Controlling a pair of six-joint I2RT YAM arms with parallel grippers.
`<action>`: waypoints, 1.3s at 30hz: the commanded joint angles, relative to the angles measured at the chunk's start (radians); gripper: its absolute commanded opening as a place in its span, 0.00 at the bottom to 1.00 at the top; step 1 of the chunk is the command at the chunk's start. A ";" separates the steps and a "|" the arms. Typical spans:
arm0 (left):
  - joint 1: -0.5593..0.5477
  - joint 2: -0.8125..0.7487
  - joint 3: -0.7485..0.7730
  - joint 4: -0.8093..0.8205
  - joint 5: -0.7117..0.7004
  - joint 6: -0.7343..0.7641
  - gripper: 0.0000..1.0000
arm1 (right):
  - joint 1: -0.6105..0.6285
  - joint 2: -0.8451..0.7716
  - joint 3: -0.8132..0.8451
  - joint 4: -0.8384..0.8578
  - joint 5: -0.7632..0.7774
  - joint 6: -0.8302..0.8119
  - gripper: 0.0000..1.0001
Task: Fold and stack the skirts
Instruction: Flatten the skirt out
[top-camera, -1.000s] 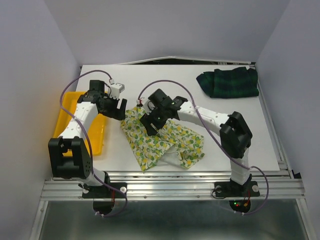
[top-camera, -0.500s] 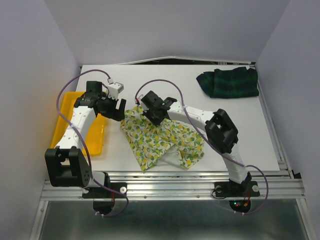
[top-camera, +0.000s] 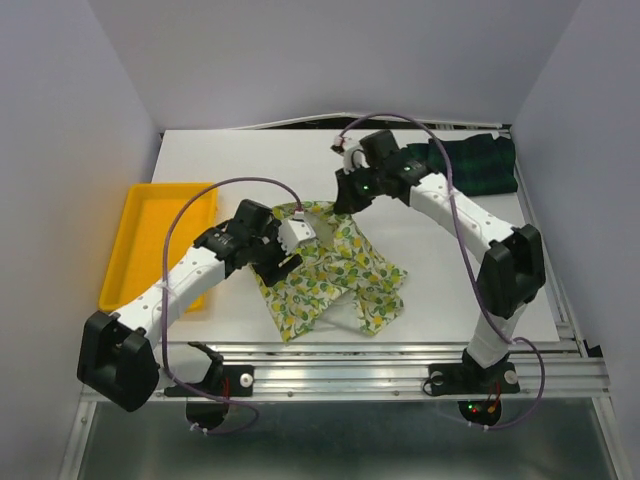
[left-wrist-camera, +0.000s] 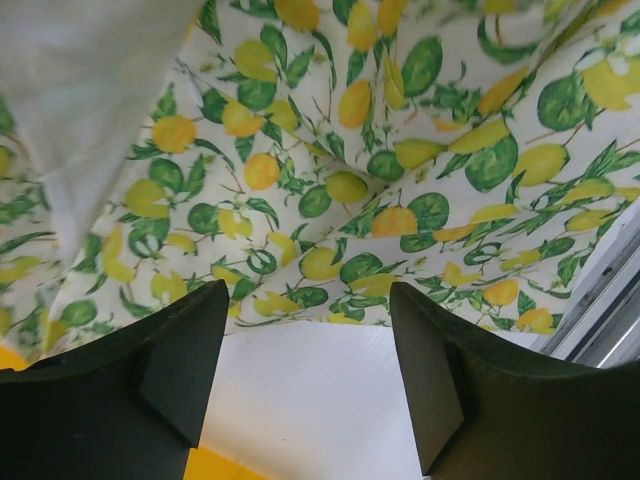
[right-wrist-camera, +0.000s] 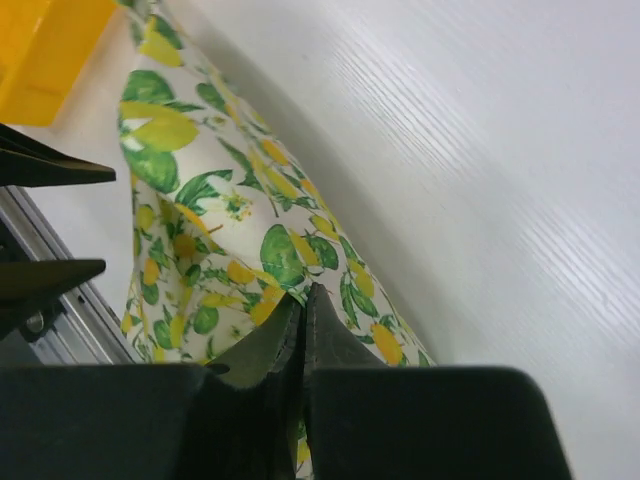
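Near the middle of the table, I see the left gripper hovering over the lemon skirt, its fingers spread with nothing between them. A yellow tray sits to the left. Farther back, the right gripper pinches the lemon skirt's far edge, fingers pressed together. The plaid skirt lies bunched in the far right corner.

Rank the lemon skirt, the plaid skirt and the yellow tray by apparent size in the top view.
1. The lemon skirt and yellow tray: look alike, and the left arm covers part of each, so unranked.
2. The plaid skirt: smallest, though partly behind the right arm.
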 joint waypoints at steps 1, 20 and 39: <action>-0.045 0.058 -0.090 0.050 -0.069 0.085 0.75 | -0.163 -0.007 -0.137 -0.014 -0.401 0.081 0.01; -0.162 -0.034 -0.060 -0.023 -0.068 0.102 0.58 | -0.373 0.063 -0.282 -0.032 -0.438 0.009 0.01; 0.060 0.730 0.786 -0.298 0.199 0.358 0.75 | -0.373 0.011 -0.274 -0.050 -0.405 -0.006 0.01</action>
